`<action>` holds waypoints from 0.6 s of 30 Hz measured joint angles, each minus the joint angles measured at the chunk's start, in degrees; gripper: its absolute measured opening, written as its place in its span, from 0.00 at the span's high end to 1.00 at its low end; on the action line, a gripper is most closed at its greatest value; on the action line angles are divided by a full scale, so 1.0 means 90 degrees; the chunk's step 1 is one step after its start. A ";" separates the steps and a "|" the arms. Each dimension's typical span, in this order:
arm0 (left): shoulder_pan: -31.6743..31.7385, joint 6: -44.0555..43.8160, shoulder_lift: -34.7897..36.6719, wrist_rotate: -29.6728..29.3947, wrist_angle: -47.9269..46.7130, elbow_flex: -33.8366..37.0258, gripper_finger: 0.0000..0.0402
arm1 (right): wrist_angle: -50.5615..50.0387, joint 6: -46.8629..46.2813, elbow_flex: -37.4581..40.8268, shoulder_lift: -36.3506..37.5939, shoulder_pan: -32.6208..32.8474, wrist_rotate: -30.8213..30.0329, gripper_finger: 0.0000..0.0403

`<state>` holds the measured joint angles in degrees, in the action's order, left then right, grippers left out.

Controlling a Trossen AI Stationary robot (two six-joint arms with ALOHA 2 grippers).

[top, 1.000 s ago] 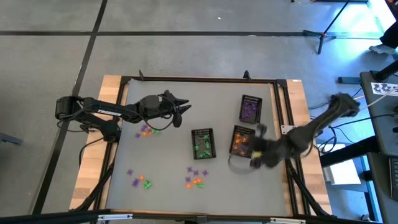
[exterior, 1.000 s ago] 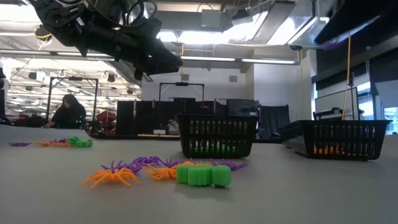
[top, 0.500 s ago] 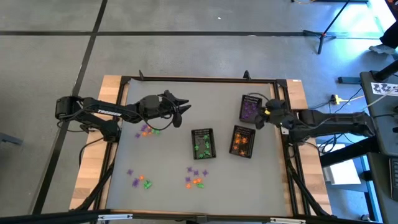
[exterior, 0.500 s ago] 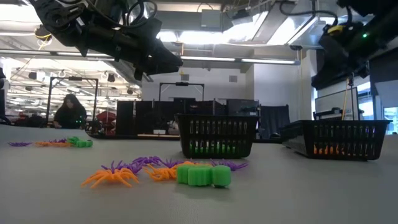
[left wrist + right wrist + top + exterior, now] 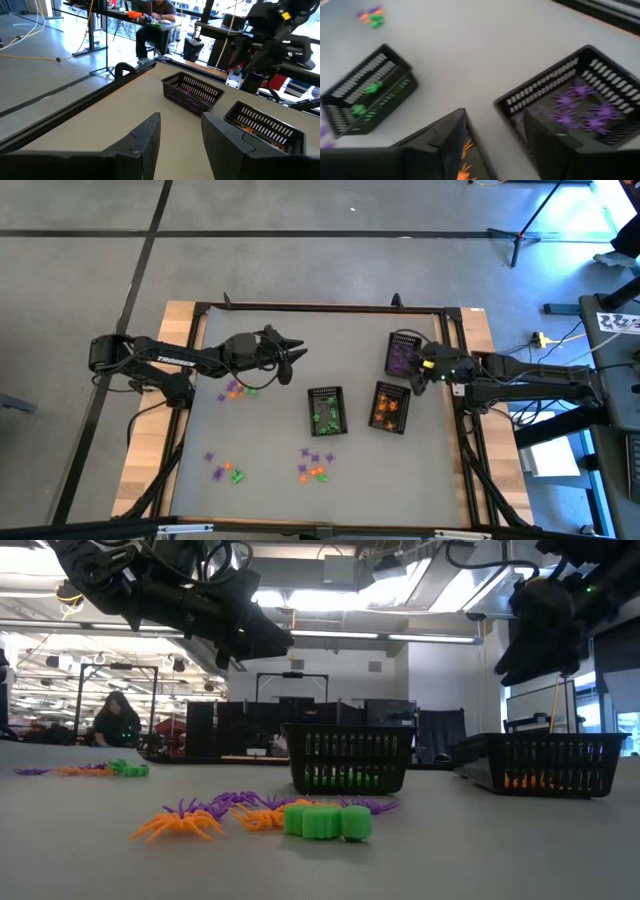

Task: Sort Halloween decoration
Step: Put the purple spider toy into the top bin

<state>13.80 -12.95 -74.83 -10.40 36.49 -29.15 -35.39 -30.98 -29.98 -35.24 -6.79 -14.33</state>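
Note:
The Halloween decoration lies in three small piles of orange, green and purple trinkets on the grey table: one (image 5: 238,389) below my left arm, one (image 5: 222,471) at the near left, one (image 5: 315,466) near the middle. More trinkets sit inside the three black mesh baskets: purple (image 5: 403,352), orange (image 5: 390,407), green (image 5: 326,410). My left gripper (image 5: 295,352) hangs open above the table, right of the first pile, with nothing between its fingers (image 5: 150,132). My right gripper (image 5: 418,372) hovers open between the purple basket (image 5: 580,107) and the orange basket, holding nothing.
A black frame rail (image 5: 320,308) runs round the table, with wooden borders (image 5: 178,330) at left and right. Bare grey table lies between the left pile and the green basket (image 5: 365,95). A person (image 5: 108,725) sits in the room beyond the table.
My right gripper has swung quickly from the near right side of the orange basket toward the table's far edge, and now hovers between the orange and purple baskets. The trinkets and baskets stay where they were.

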 joint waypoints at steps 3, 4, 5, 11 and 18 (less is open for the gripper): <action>0.0002 0.0000 0.0000 0.0000 0.0000 0.0000 0.66 | 0.0011 -0.0002 0.0000 0.0033 0.0002 0.0326 0.53; 0.0002 0.0000 0.0000 -0.0001 0.0000 0.0000 0.66 | 0.0008 0.0000 0.0000 0.0029 0.0002 0.0408 0.53; 0.0002 0.0000 0.0000 -0.0002 0.0000 0.0000 0.66 | 0.0004 -0.0007 0.0000 0.0029 0.0002 0.0472 0.54; 0.0001 0.0000 0.0000 -0.0001 0.0000 0.0000 0.66 | 0.0044 0.0000 0.0000 0.0029 0.0002 0.0549 0.57; 0.0000 0.0000 0.0000 0.0000 0.0000 0.0000 0.66 | 0.1502 0.0048 0.0000 0.0029 0.0006 0.1129 0.57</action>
<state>13.81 -12.95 -74.83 -10.40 36.49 -29.15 -21.86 -30.55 -29.98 -34.98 -6.73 -4.17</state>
